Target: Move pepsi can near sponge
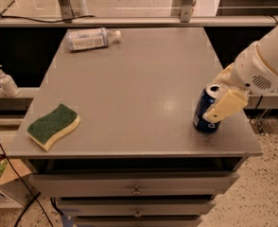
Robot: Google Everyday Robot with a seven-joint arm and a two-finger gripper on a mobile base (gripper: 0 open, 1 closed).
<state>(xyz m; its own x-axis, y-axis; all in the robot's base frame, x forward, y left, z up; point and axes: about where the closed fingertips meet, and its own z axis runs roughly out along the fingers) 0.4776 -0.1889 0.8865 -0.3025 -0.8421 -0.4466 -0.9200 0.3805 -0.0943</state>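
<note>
I see a grey worktop point(129, 89) over drawers point(129, 186) with small knobs. A clear plastic bottle point(89, 38) lies on its side near its far left corner. Off its left edge a white pump bottle point(5, 82) stands on a ledge, above a cardboard box point(4, 193). The hand point(218, 102) hangs at the front right corner.
</note>
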